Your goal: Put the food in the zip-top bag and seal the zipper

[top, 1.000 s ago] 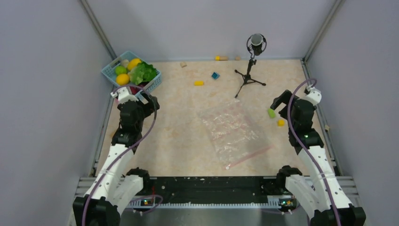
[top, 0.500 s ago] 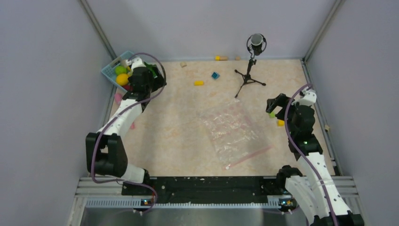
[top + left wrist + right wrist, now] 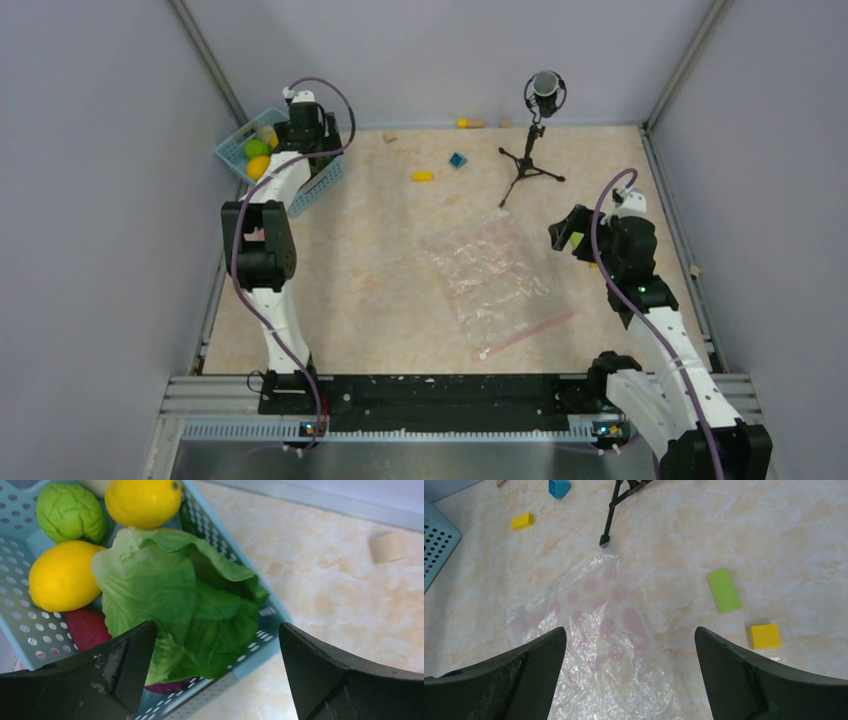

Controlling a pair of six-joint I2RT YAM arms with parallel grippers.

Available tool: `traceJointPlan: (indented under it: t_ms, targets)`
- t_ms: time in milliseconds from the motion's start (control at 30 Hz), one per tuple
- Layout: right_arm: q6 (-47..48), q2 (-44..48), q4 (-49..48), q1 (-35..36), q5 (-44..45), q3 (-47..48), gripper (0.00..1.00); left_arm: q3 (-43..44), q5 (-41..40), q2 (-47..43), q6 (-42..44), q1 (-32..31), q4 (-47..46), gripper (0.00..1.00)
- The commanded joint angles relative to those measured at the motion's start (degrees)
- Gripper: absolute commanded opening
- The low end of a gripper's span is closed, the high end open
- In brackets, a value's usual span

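Observation:
The food lies in a light blue basket (image 3: 260,625) at the far left (image 3: 232,148): leafy lettuce (image 3: 175,600), two yellow citrus (image 3: 62,575), a green lime (image 3: 70,512), a red-purple piece (image 3: 87,627). My left gripper (image 3: 215,672) is open and empty just above the lettuce and the basket's near rim (image 3: 303,128). The clear zip-top bag (image 3: 495,275) lies flat mid-table, its pink zipper (image 3: 530,332) at the near edge. My right gripper (image 3: 629,675) is open and empty above the table, right of the bag in the top view (image 3: 566,232).
A microphone on a tripod (image 3: 530,160) stands behind the bag. Small blocks lie about: yellow (image 3: 422,177), blue (image 3: 457,160), green (image 3: 724,590) and yellow (image 3: 765,636) by the right gripper. A tan cylinder (image 3: 387,547) lies past the basket. Grey walls close in on three sides.
My left arm has stretched forward from the basket's near side to over it. My right gripper has shifted left toward the bag's far corner, the green block still showing between its fingers in the top view.

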State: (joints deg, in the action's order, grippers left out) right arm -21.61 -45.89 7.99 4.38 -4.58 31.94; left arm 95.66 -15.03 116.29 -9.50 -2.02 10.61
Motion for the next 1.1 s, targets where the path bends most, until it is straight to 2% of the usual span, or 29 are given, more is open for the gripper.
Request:
traceJointPlan:
  t_ms: [0,300,433,500,700,933,1067]
  targets:
    - [0.94,0.23,-0.96,-0.21,-1.69,3.45,0.99,3.55,2.73,3.20,1.30,1.66,6.97,0.98]
    - [0.87,1.27,-1.17,-0.24,-0.81,3.04,0.99,-3.27,10.51,0.91,-4.05,3.32,9.44,0.98]
    - [0.79,2.25,-1.22,-0.25,-0.36,2.71,0.99,-5.99,20.03,-0.43,-7.25,3.26,12.55,0.95]
    - [0.67,2.63,-1.00,-0.24,-0.26,2.69,0.99,-9.47,24.42,-2.40,-9.09,3.21,11.60,0.93]
    - [-0.06,3.29,-0.87,-0.22,-0.47,2.40,0.99,-20.79,30.34,-8.83,-16.77,2.53,7.68,0.92]
    - [-1.78,0.38,-2.39,-0.25,-3.44,2.86,0.98,-36.22,25.08,-19.80,-21.87,-5.78,7.54,0.91]
    - [-2.92,-2.41,-0.84,-0.25,-5.05,3.69,0.97,-46.65,22.04,-28.87,-25.03,-13.64,7.22,0.91]
